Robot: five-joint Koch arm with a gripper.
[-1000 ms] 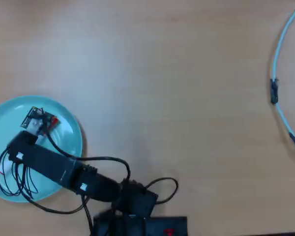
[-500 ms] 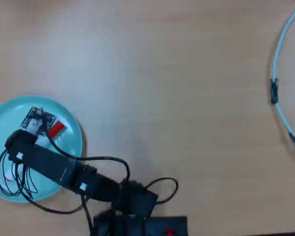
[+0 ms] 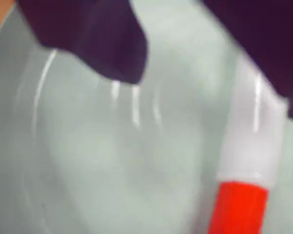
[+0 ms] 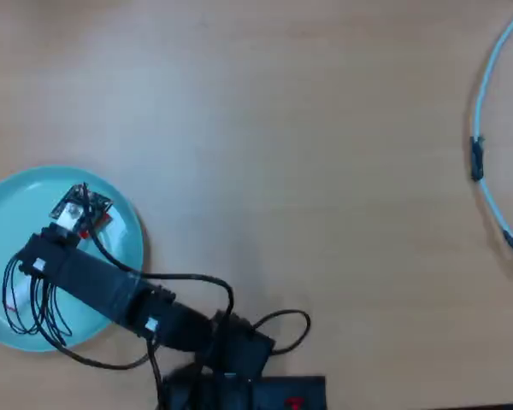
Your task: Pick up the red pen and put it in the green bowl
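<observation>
I see the red pen [image 3: 249, 161] lying in the green bowl [image 4: 120, 205]; my claw [image 3: 210, 73] hangs over it, jaws apart, gripping nothing. I judge delivery done; only retreating remains.

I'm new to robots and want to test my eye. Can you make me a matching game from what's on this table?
Things:
1. red pen
2. green bowl
3. thin light-blue hoop
4. gripper

Places in the overhead view:
A. far right edge of the table
B. lower left of the table
C. hanging over the bowl
D. lying inside the bowl, partly under the arm

Pairs: 1-D, 2-B, 3-A, 4-C
</observation>
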